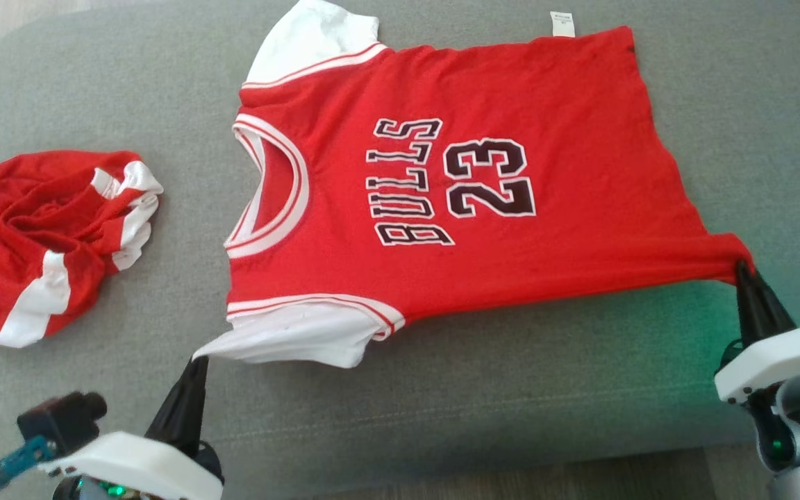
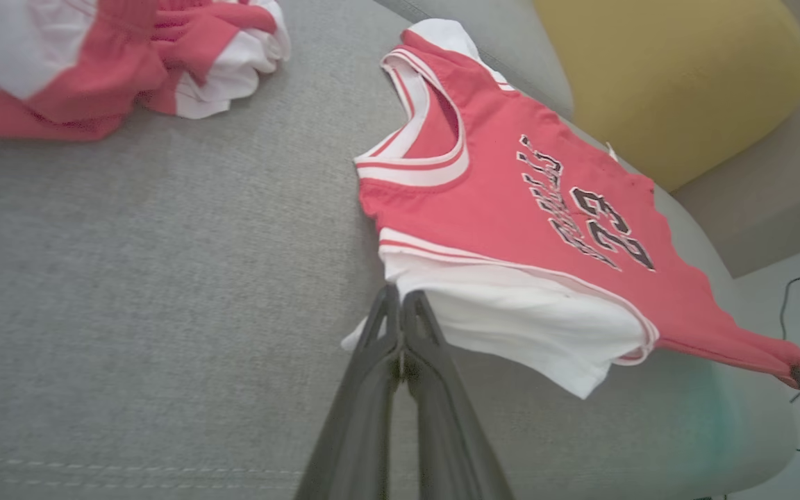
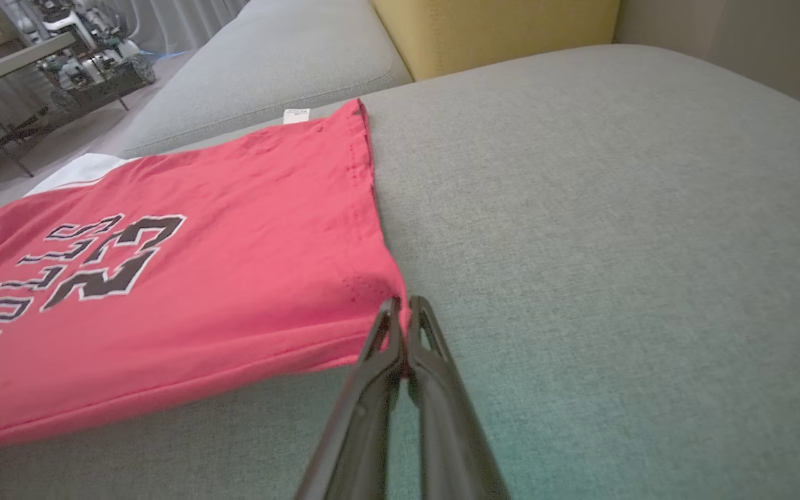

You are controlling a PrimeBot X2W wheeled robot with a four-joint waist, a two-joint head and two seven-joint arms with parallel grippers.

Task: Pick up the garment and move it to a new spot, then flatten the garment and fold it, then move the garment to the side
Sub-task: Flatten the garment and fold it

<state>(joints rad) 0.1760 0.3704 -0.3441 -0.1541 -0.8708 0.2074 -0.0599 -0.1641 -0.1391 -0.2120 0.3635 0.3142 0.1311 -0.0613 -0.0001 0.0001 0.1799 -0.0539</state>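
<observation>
The jersey is lying mid-frame on the cushion. The left gripper, lower left, is pinching its white sleeve; the right gripper, lower right, is clamping its hem corner. Its long axis is running left-right, collar pointing left.

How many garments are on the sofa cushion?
2. The spread jersey lies centred, its near sleeve pinched by the left gripper and near hem corner by the right gripper. A crumpled red-and-white garment sits apart to its left. Any beneath would be hidden.

Red jersey, white sleeves, grey cushion
</observation>
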